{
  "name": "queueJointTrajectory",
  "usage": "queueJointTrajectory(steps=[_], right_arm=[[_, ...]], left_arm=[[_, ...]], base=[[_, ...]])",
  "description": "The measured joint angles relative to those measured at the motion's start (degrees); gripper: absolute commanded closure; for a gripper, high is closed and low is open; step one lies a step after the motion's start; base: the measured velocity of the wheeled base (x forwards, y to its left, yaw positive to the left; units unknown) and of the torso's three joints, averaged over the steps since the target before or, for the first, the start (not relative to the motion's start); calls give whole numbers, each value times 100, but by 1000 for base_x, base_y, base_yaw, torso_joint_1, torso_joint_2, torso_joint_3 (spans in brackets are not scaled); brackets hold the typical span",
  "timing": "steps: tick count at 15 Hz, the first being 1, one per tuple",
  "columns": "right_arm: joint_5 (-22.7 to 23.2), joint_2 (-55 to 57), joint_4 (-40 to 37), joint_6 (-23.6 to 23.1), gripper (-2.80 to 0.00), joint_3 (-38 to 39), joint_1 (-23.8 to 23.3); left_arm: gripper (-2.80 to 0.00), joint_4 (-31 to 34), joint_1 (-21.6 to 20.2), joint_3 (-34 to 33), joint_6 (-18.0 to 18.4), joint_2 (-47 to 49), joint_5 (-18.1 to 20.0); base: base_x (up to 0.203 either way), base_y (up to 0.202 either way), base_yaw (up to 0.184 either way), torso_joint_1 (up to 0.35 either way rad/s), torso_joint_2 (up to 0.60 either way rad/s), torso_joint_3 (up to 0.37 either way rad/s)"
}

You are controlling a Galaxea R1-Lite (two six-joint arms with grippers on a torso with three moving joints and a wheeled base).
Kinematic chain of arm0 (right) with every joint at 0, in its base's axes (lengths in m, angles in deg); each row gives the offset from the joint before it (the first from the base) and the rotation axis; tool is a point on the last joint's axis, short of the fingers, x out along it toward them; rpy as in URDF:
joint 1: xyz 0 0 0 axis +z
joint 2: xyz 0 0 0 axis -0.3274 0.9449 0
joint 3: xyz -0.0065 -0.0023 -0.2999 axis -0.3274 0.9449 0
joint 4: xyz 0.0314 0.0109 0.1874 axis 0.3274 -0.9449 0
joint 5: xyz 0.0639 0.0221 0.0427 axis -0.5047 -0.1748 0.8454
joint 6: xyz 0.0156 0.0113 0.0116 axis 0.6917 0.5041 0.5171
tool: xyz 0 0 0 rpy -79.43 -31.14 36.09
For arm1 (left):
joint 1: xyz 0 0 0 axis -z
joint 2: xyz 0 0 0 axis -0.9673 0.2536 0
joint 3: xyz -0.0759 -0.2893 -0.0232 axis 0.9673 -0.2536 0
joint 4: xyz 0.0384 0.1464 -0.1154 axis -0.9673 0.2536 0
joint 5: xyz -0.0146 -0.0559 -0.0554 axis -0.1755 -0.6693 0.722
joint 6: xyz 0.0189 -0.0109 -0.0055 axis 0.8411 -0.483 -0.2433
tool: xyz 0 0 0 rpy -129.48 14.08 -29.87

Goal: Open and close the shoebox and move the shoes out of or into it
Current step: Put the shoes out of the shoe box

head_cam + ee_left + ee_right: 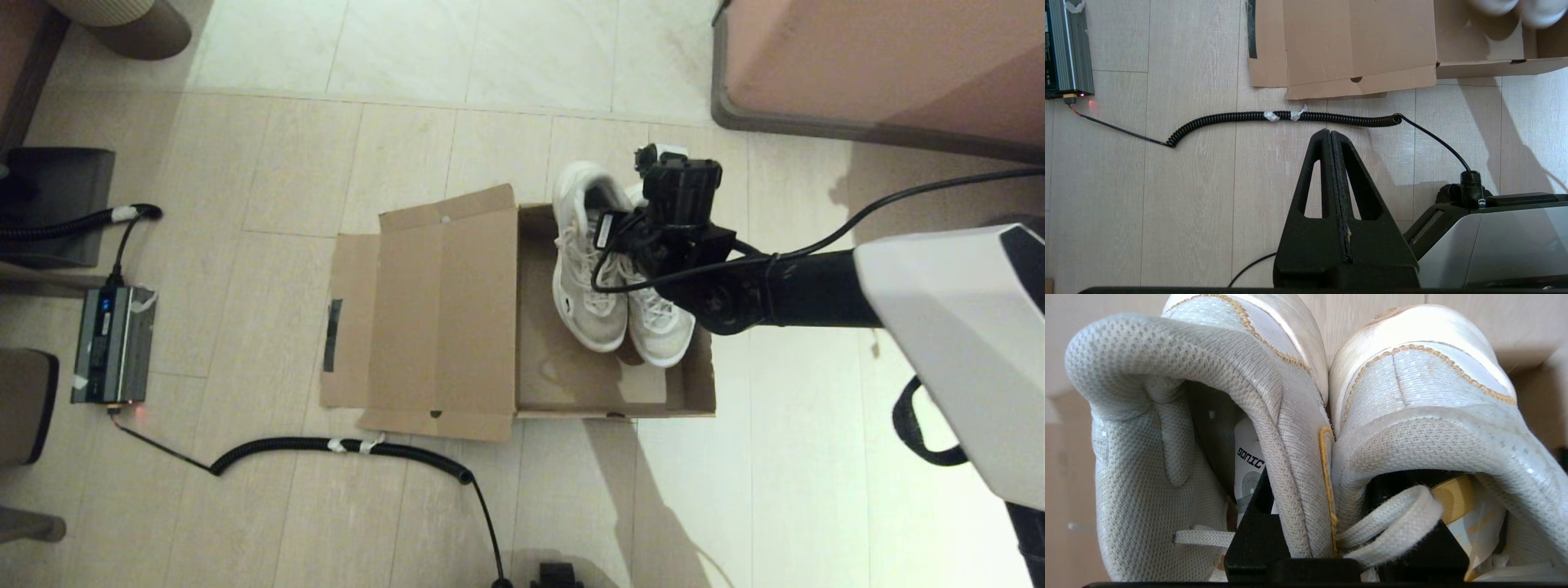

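The brown shoebox [571,380] lies open on the floor, its lid [441,310] folded flat to the left with a black tape strip at its edge. The two white mesh shoes [589,278] hang side by side over the box's right half, heels raised past the far wall and toes pointing down. My right gripper [1323,486] has one finger inside each shoe and is shut on the two inner collars [1306,457]. In the head view the right gripper [637,233] sits above the heels. My left gripper [1329,132] is shut and empty, parked over bare floor short of the box [1478,67].
A coiled black cable [343,447] runs across the floor just in front of the lid. It leads to a grey power unit [110,343] at the left. Pink furniture [882,65] stands at the far right, dark furniture [49,204] at the far left.
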Motion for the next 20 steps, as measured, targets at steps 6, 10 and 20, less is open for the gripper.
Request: queueJointTrajectory(steps=[6, 10, 20], right_arm=[[32, -1295, -597, 7, 0, 304, -314], [401, -1973, -1005, -13, 0, 432, -1398], [2395, -1813, 596, 26, 0, 2623, -3688]], left_arm=[[0, 0, 0, 0, 0, 0, 0], [0, 0, 0, 0, 0, 0, -1], [0, 0, 0, 0, 0, 0, 0]], base=[[0, 0, 0, 0, 0, 0], [0, 0, 0, 0, 0, 0], [0, 0, 0, 0, 0, 0]])
